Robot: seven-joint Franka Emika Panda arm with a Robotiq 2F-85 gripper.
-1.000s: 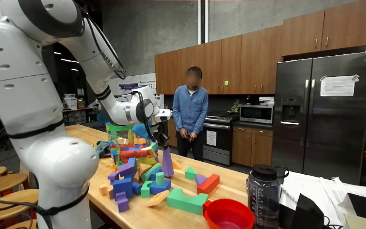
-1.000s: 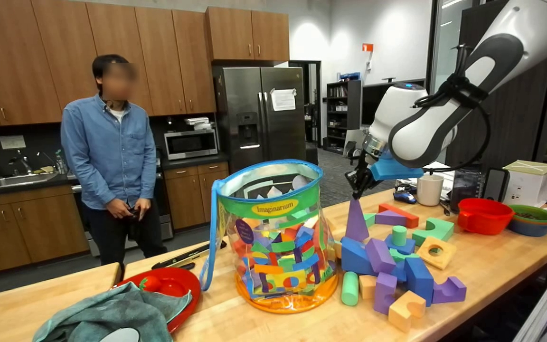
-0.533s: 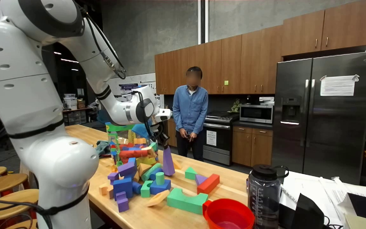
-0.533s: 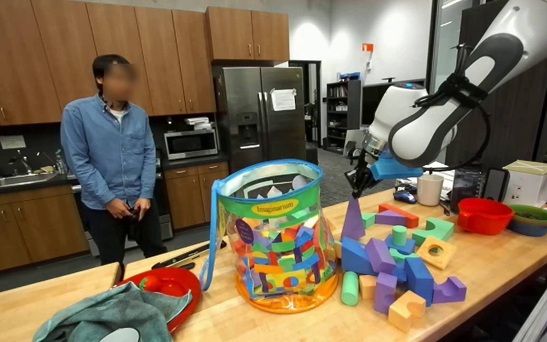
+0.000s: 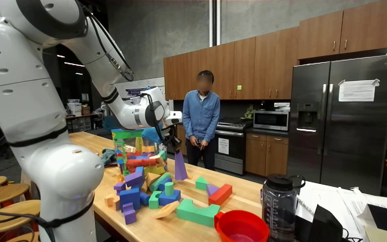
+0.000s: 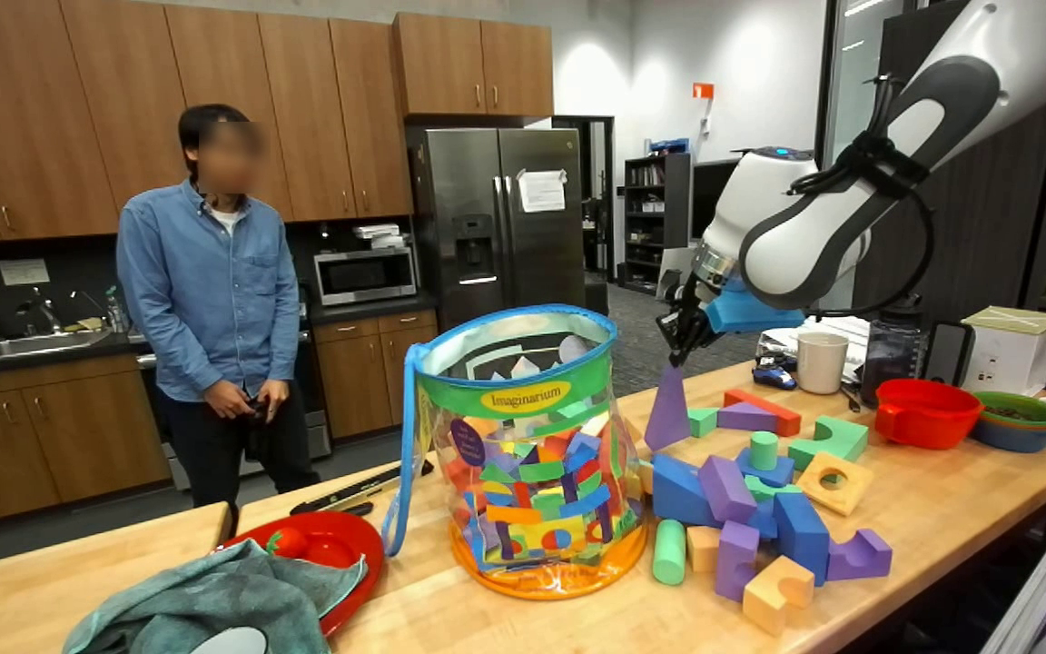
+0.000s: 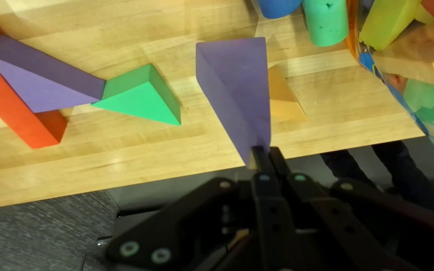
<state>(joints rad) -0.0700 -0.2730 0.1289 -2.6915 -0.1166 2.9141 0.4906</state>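
A tall purple wedge block (image 7: 236, 86) hangs point-up from my gripper (image 7: 268, 150), which is shut on its narrow tip. In both exterior views the purple wedge (image 5: 180, 167) (image 6: 667, 413) leans a little, its wide end down, close to the tabletop; whether its base touches the wood I cannot tell. To one side in the wrist view lie a green triangle block (image 7: 145, 99), a purple triangle block (image 7: 40, 81) and a red bar block (image 7: 17, 109). On its other side is a tan block (image 7: 285, 99), partly hidden by the wedge.
A clear bag of blocks (image 6: 523, 400) with a blue rim stands beside the wedge. Several loose blocks, including a blue block (image 6: 800, 536), are heaped in front. A red cup (image 5: 242, 227) and a dark bottle (image 5: 279, 208) stand farther along the table. A person (image 6: 214, 300) stands behind it.
Over the last second my gripper has risen slightly and drifted a little, carrying the purple wedge. The wedge has tilted more. Other blocks stayed put.
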